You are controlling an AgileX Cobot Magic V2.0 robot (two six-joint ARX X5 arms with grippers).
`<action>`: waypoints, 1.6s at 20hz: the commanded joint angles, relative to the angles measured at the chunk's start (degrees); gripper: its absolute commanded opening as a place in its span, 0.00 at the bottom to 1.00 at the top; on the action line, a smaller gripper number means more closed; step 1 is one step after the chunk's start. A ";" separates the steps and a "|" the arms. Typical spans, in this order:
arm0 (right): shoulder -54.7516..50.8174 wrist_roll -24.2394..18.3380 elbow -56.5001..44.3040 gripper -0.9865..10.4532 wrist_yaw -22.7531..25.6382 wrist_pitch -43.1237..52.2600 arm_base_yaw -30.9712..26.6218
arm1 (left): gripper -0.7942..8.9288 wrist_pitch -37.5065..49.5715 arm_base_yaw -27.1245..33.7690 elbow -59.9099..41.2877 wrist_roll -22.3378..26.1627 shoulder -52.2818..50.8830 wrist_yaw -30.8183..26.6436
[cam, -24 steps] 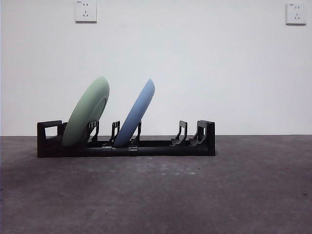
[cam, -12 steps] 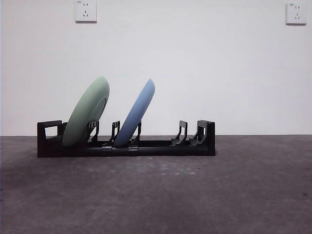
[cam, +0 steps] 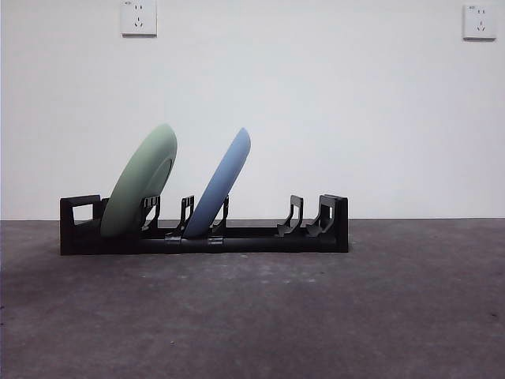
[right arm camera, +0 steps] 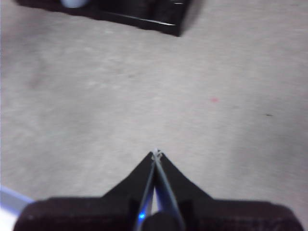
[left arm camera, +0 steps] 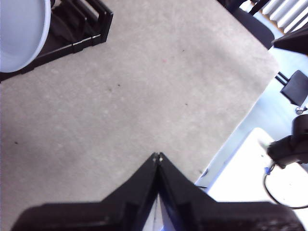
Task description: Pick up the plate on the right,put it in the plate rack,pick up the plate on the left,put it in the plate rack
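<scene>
Plate rack (cam: 237, 235) on tabletop (cam: 316, 316) holds green plate (cam: 140, 183) and blue plate (cam: 221, 185), both tilted; my left tool (left arm camera: 158, 157) and right tool (right arm camera: 156, 154) closed, empty.

Desk (cam: 331, 316): grey, felt-like surface, faint specks. Wall (cam: 331, 118): plain white, behind desk. 2 white wall sockets: one upper left (cam: 139, 17), one upper right (cam: 479, 21). Left wrist view: dark chair (left arm camera: 293, 86) beyond desk edge, black cable loop (left arm camera: 281, 185) on white surface.
</scene>
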 commanded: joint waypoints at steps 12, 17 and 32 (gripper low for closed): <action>0.02 0.37 -0.57 0.09 4.63 0.39 0.00 | 0.08 25.83 19.32 -9.11 27.45 -15.67 -11.87; 0.02 0.37 -0.57 0.09 4.63 0.39 0.00 | 0.08 37.75 24.68 -28.94 27.82 -30.29 -16.52; 1.84 0.37 -0.52 0.09 4.70 0.42 0.00 | 0.08 42.58 25.18 -60.00 10.23 -49.09 -23.74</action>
